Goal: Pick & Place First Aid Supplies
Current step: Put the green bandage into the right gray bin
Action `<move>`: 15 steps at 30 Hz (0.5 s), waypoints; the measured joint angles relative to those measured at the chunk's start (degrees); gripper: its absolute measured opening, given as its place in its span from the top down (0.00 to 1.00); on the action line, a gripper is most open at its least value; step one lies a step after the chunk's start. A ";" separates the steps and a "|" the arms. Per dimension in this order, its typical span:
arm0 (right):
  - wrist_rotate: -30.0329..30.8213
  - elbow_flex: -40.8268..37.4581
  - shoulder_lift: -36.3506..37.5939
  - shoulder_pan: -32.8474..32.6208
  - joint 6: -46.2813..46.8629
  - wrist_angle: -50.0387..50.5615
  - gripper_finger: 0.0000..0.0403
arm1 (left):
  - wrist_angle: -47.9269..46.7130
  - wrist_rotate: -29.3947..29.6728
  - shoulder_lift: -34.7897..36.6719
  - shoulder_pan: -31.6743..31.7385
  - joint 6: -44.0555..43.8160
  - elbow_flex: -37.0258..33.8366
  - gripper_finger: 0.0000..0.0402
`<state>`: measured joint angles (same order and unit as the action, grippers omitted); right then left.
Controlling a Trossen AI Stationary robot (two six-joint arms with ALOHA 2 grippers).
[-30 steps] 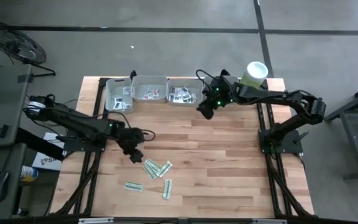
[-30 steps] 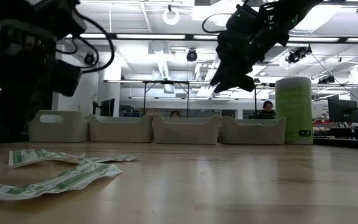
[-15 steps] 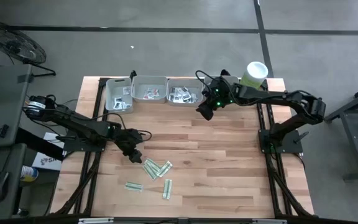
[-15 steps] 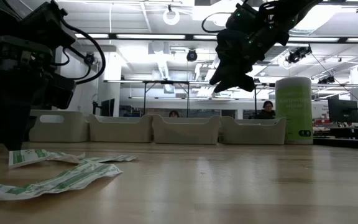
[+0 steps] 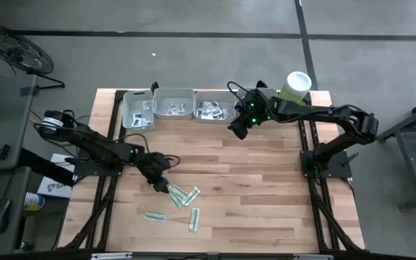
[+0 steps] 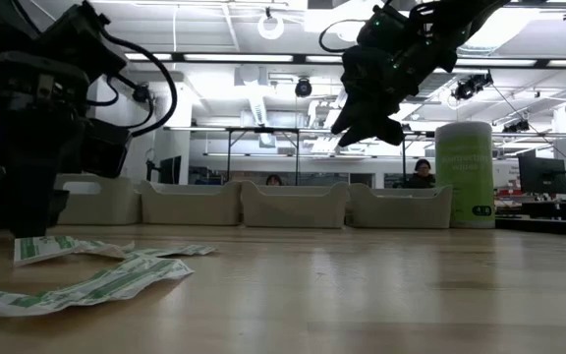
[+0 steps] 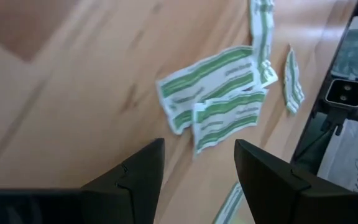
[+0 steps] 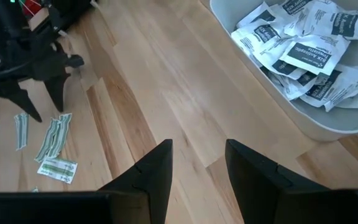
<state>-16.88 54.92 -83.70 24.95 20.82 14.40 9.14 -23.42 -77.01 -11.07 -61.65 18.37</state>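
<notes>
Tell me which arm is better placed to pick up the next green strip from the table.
The left. Its pincer is open and low, right beside the green strips. The right pincer is empty, raised near the trays, far from them.

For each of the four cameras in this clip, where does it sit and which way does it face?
High view: overhead, straight down on the table; both arms show.
Low view: table height, level across to the trays and tub; both arms show.
Left wrist view: on the left arm, facing the green-white strips past the open left gripper.
Right wrist view: on the right arm, past the right gripper, facing a tray of white sachets.
Shared: both wrist views show the strips.
</notes>
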 joint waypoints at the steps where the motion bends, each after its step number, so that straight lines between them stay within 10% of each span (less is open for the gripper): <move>1: -0.02 0.00 0.00 0.00 0.13 -0.01 0.65 | 1.03 0.00 -1.13 -0.66 -0.19 0.00 0.51; 15: -0.15 0.00 0.01 0.00 0.35 0.14 0.65 | 6.25 4.75 -4.87 -6.70 -6.24 -0.10 0.51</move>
<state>-17.04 54.92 -83.69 24.95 21.17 14.55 15.39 -18.67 -81.88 -17.77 -67.89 18.26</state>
